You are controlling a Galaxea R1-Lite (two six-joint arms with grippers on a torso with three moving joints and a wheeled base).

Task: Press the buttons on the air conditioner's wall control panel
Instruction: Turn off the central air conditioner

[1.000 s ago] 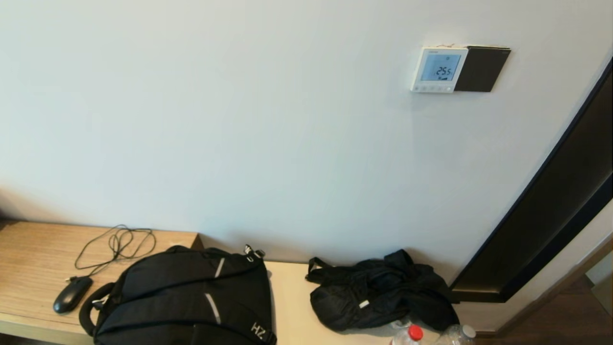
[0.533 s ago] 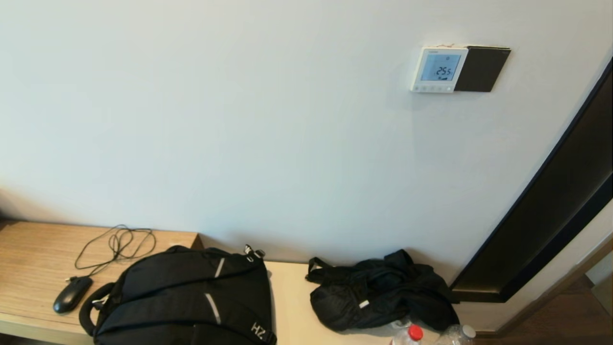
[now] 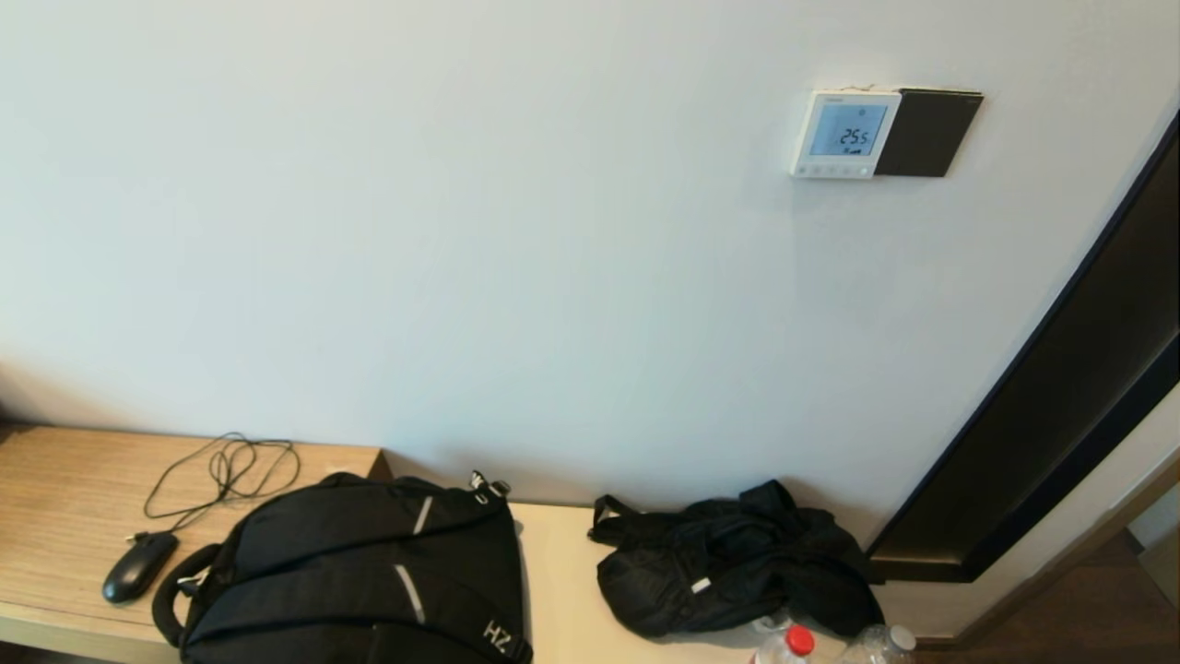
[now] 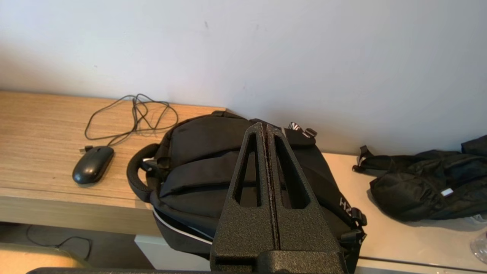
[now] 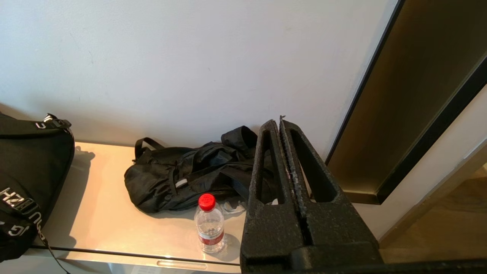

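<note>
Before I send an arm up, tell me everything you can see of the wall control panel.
The wall control panel is a small white, plastic-looking unit mounted flat high on the wall, toward the right of the head view. Its lit pale-blue display reads about 25.5, with small icons too fine to read. A row of small buttons runs along its lower edge. Its right side meets a dark plate. No gripper shows near it, and only the head view shows it.

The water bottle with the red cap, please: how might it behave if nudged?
The water bottle stands upright, tall and narrow, so it would probably tip easily. Its clear round body would likely roll afterwards. It looks like thin plastic, probably light.
</note>
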